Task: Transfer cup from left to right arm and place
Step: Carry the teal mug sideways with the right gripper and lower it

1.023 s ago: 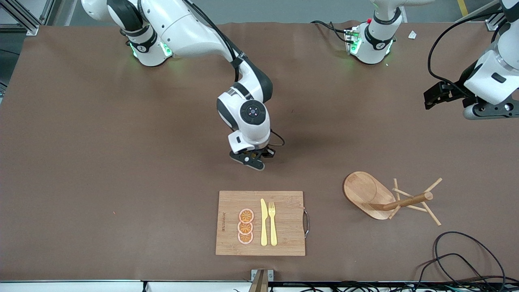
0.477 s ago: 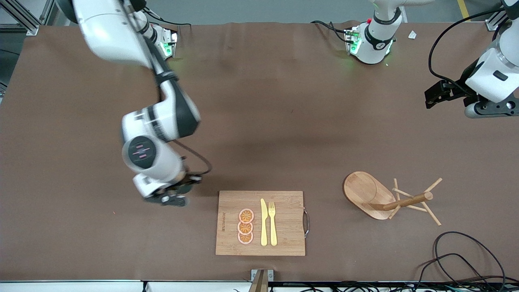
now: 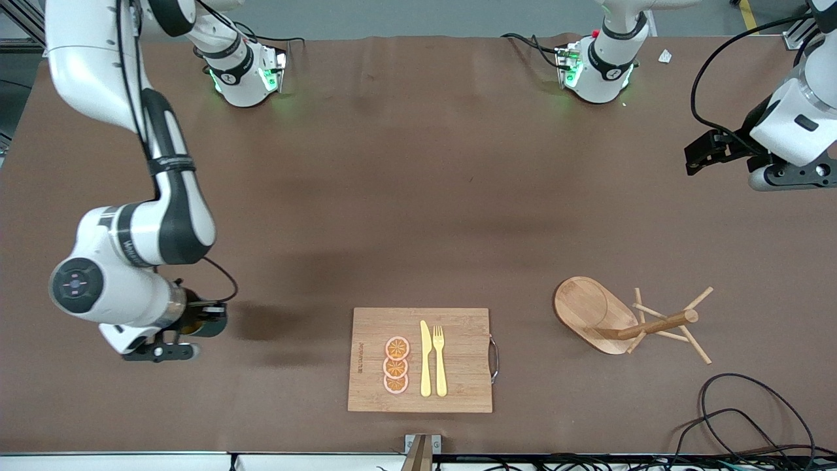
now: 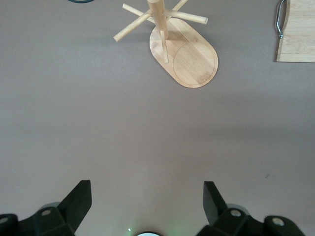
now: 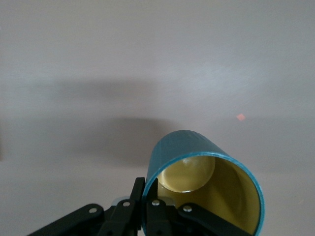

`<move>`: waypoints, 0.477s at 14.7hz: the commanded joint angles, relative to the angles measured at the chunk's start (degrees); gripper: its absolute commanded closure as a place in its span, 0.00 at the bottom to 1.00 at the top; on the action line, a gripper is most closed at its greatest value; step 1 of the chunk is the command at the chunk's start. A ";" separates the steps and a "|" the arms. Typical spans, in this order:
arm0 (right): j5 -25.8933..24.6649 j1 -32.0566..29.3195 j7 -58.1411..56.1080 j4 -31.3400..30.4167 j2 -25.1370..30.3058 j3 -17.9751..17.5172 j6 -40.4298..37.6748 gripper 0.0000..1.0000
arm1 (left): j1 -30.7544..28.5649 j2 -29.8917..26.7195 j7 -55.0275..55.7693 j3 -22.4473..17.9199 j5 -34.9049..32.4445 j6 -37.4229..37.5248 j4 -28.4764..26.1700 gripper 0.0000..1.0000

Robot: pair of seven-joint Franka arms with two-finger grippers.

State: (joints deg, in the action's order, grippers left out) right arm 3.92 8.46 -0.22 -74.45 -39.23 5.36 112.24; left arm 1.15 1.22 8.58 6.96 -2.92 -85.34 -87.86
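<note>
Brown matting covers the whole table (image 3: 405, 196), smooth and matte, with soft shadows under the arms. At its edge nearest the front camera runs a pale rail, and black cables (image 3: 752, 412) loop at the left arm's end.

The right claw (image 3: 171, 340) hangs over the table toward the right arm's end, its fingers pinching the cup (image 5: 204, 182) by the wall at the rim. The cup is teal outside, mustard-yellow inside with a glossy bottom, and it hangs about upright in the grip, mouth toward the wrist camera. In the front view only a dark sliver of it (image 3: 203, 320) shows beside the wrist. A tiny orange speck (image 5: 240, 117) lies on the mat near it.

Away from that claw, toward the table's middle, sits a bamboo board (image 3: 458, 360) with three orange slices (image 3: 396, 365), a yellow knife (image 3: 425, 358) and a fork (image 3: 439, 360).

The left claw (image 4: 146, 199) waits spread wide and empty over the mat at the left arm's end; the wooden mug rack (image 3: 614, 317) stands nearer the front camera than it.
</note>
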 commanded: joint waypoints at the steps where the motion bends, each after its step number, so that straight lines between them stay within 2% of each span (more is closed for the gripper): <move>1: -0.40 -4.14 -8.28 -6.83 1.88 -1.41 6.22 0.99 | -0.98 -1.74 -0.67 0.60 0.81 -0.35 -1.61 0.00; 4: 0.12 -5.29 -11.12 -11.32 1.79 -1.58 11.50 0.99 | -0.98 -1.74 -0.67 0.60 0.81 -0.35 -1.61 0.00; 7: 0.30 -5.12 -11.12 -12.74 1.61 -1.76 12.39 0.98 | -0.98 -1.74 -0.67 0.60 0.72 -0.35 -1.70 0.00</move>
State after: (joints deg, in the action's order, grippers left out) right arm 3.97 3.57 -10.51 -84.57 -39.34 4.51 123.56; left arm 1.14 1.21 8.58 6.96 -2.92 -85.34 -87.93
